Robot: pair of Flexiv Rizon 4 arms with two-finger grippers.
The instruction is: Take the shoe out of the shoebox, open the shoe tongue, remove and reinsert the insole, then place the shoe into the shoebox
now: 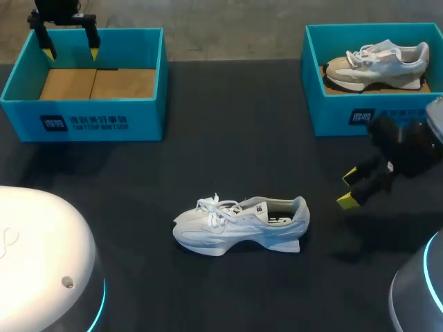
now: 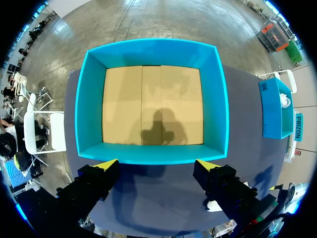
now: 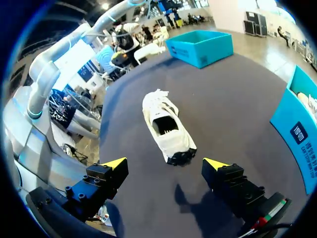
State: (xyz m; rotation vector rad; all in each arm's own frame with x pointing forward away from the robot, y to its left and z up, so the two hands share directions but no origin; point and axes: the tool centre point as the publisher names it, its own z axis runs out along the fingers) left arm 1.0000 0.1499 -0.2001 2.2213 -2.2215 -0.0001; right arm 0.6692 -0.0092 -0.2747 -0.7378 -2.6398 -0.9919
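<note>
A white shoe (image 1: 239,225) lies on its sole in the middle of the dark table, toe to the left; it also shows in the right wrist view (image 3: 167,128), heel towards the gripper. My right gripper (image 1: 348,188) hangs open just right of the heel, and in its own view (image 3: 166,163) the fingers are spread with nothing between them. My left gripper (image 1: 69,45) stands open over the back of the empty teal shoebox (image 1: 142,111). Its own view looks straight down from the gripper (image 2: 157,165) into that box (image 2: 89,104), where only the cardboard floor shows.
A second teal shoebox (image 1: 332,114) at the back right holds a beige and white shoe (image 1: 377,63); its wall (image 3: 302,134) stands beside my right gripper. The white arm bases (image 1: 41,256) occupy the front corners. Bare table lies between the boxes.
</note>
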